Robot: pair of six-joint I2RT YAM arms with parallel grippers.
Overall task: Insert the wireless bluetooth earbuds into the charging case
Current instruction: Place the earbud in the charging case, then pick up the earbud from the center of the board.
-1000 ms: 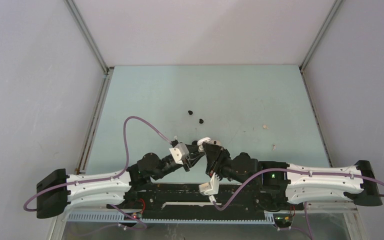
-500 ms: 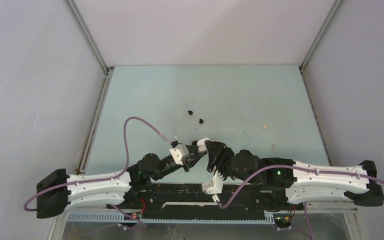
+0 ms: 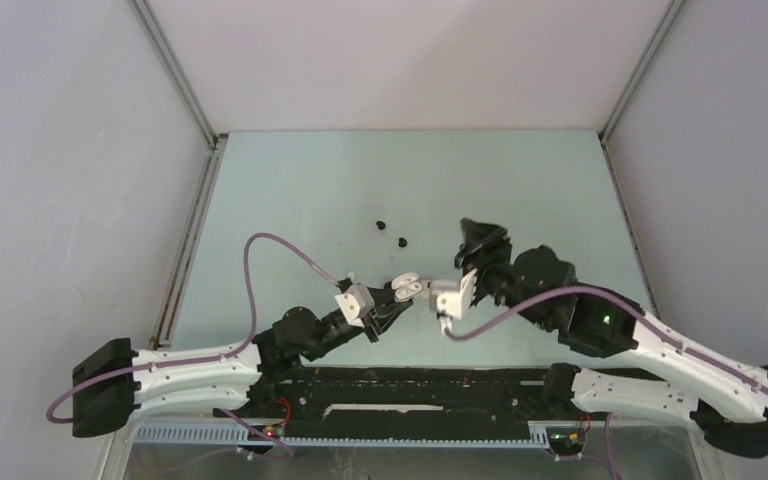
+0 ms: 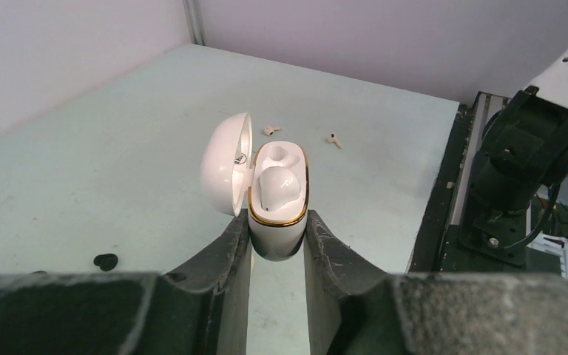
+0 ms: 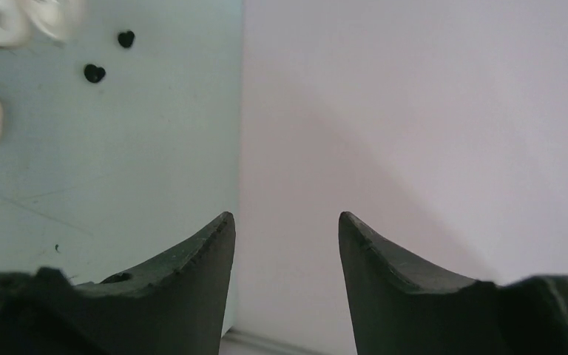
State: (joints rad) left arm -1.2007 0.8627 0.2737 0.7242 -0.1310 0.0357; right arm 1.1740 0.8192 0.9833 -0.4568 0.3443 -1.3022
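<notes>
Charging case point(image 4: 275, 240) clamped in the left gripper point(image 4: 276, 220), lid point(image 4: 225, 166) open, above the near centre of the table point(image 3: 310, 180).
One white earbud point(image 4: 277, 186) is seated; the far well point(image 4: 277, 154) appears vacant. Two pale earbuds point(image 3: 530, 253) lie loose to the right, and two black earbuds point(image 3: 381, 225) farther back. The right gripper point(image 5: 285, 222) is raised, jaws apart, nothing held. A pale earbud is best pinched lightly and lowered squarely into the vacant well, with the case kept level.
</notes>
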